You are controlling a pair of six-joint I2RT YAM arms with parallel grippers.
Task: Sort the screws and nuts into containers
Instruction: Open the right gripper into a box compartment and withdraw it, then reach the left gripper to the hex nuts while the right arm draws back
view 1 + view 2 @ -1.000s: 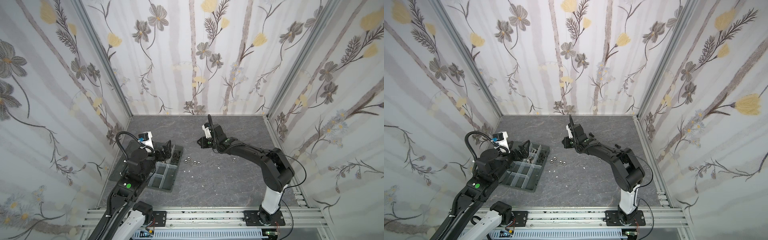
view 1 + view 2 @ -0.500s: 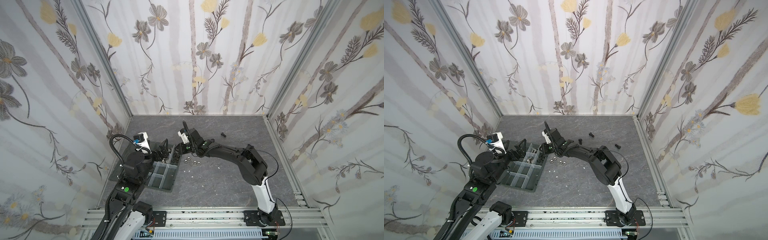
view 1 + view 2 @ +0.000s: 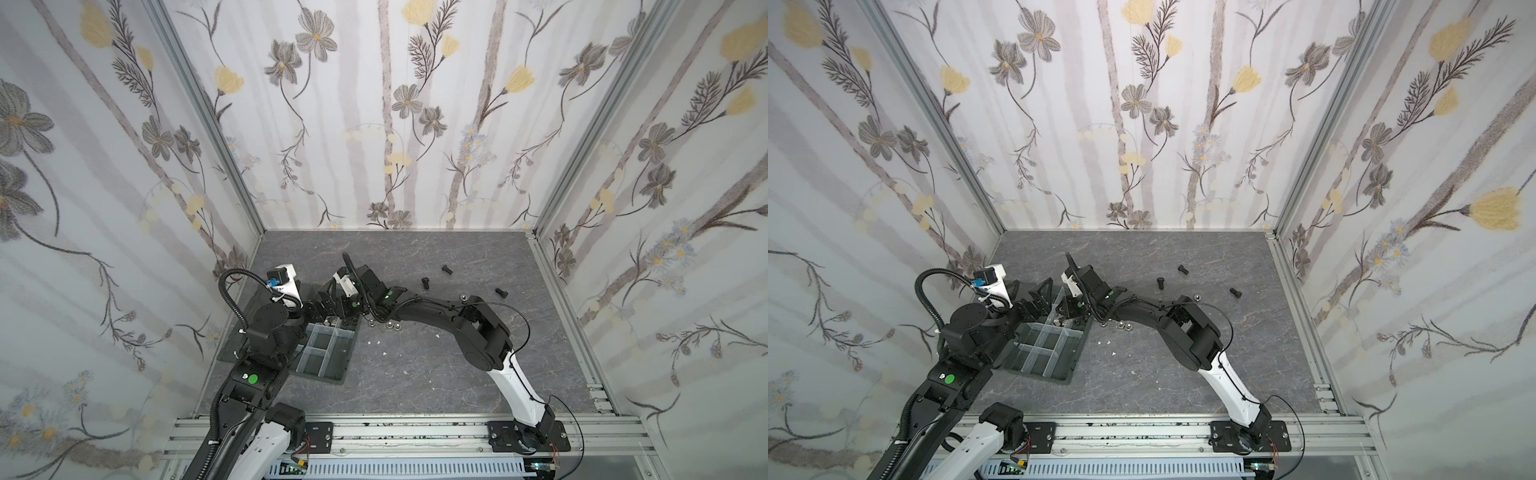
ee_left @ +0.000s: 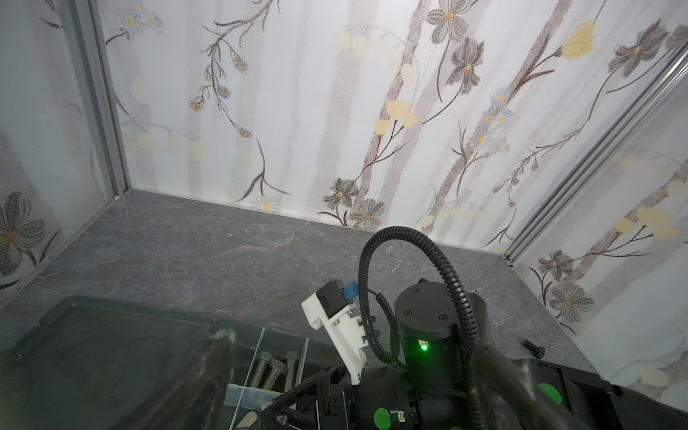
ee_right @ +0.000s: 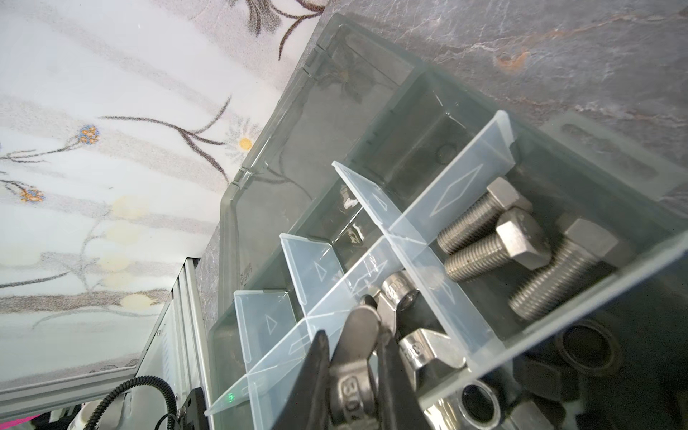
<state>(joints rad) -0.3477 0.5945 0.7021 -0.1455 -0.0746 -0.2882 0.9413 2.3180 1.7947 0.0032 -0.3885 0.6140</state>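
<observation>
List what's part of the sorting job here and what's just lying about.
Job: tray, silver bolts in it, wing nut in right end effector, black bolts, loose nuts.
Lying about: white flecks, lid.

Black-and-white right arm (image 3: 440, 311) stretched way over, right beside the left arm (image 3: 270, 328)
The left black parallel gripper (image 3: 1032, 297) is spread wide, while the right black parallel gripper (image 5: 353, 348) is tipped down, pinching a silver wing-shaped nut (image 5: 353, 385).
</observation>
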